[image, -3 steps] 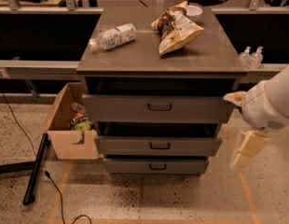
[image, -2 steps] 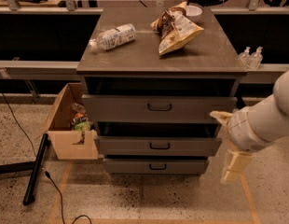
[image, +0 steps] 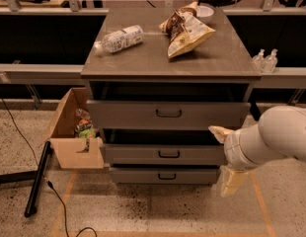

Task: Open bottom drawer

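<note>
The bottom drawer (image: 143, 176) is the shortest grey front at the foot of the cabinet, with a small black loop handle (image: 167, 176) at its centre. It looks closed or nearly so. My gripper (image: 225, 157) is at the cabinet's right front corner, level with the middle drawer (image: 138, 154) and just right of it. Its two cream fingers are spread apart, one (image: 218, 132) pointing up-left and one (image: 232, 182) hanging down beside the bottom drawer's right end. It holds nothing. The white arm (image: 276, 137) comes in from the right.
The top drawer (image: 123, 114) stands slightly pulled out. A plastic bottle (image: 118, 38), a chip bag (image: 187, 31) and a bowl (image: 205, 10) lie on the cabinet top. A cardboard box (image: 74, 144) sits at the left; a black pole (image: 37, 179) and cable lie on the floor.
The arm and gripper have moved left toward the cabinet's right front corner. The drawers have not moved.
</note>
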